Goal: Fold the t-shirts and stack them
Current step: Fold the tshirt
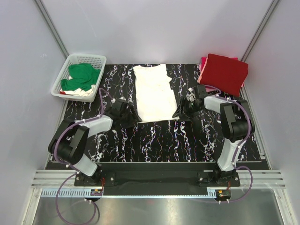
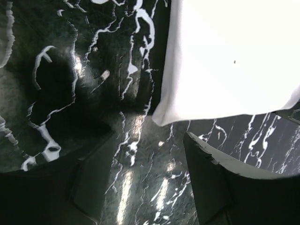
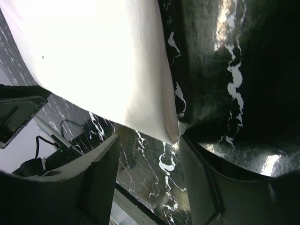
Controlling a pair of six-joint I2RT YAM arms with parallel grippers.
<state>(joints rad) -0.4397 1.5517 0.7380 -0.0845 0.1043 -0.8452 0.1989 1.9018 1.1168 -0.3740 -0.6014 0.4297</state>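
Observation:
A white t-shirt (image 1: 153, 92) lies flat on the black marbled table, folded into a long strip, collar at the far end. My left gripper (image 1: 129, 115) is open and empty just off its near left corner, which shows in the left wrist view (image 2: 225, 61). My right gripper (image 1: 180, 112) is open and empty just off its near right corner, which shows in the right wrist view (image 3: 103, 61). A folded red t-shirt (image 1: 225, 72) lies on a pink one (image 1: 202, 62) at the far right. A green t-shirt (image 1: 82, 76) lies bunched in the basket.
A white plastic lattice basket (image 1: 96, 59) stands at the far left, with white cloth under the green one. Grey walls close in the table on three sides. A metal rail runs along the near edge by the arm bases.

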